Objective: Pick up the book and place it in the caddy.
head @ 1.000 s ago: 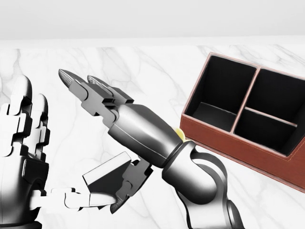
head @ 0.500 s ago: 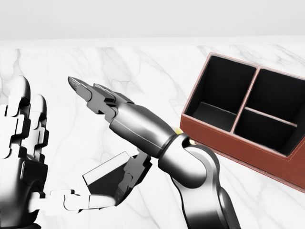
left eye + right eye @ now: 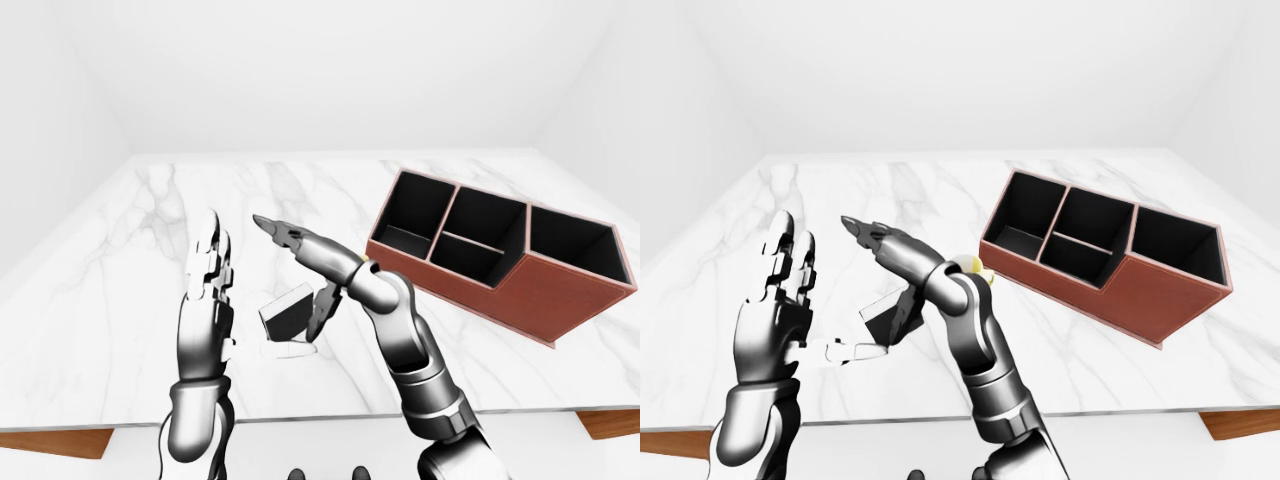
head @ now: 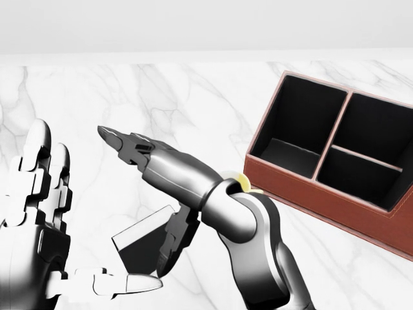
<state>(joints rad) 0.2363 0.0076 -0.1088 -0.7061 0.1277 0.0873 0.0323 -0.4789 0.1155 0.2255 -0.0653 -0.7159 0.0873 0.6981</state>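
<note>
1. The book [image 4: 143,242], a small dark slab, sits tilted low in the head view, resting on the marble table [image 3: 120,260].
2. The right hand [image 4: 151,200] is over it: two fingers [image 4: 122,143] stretched out straight toward 10 o'clock, thumb hooked down against the book's right edge. That is a wide, loose spread, not a closed grip.
3. The left hand [image 3: 205,295] stands at the book's 9 o'clock, palm upright, fingers pointing to 12, thumb [image 4: 122,282] lying flat under the book's lower edge. Open too.
4. The caddy [image 3: 495,255], red-brown with black compartments, lies well apart at the book's 2 o'clock in the left-eye view, angled across the table.
5. Plain white walls [image 3: 330,70] rise behind the table.
</note>
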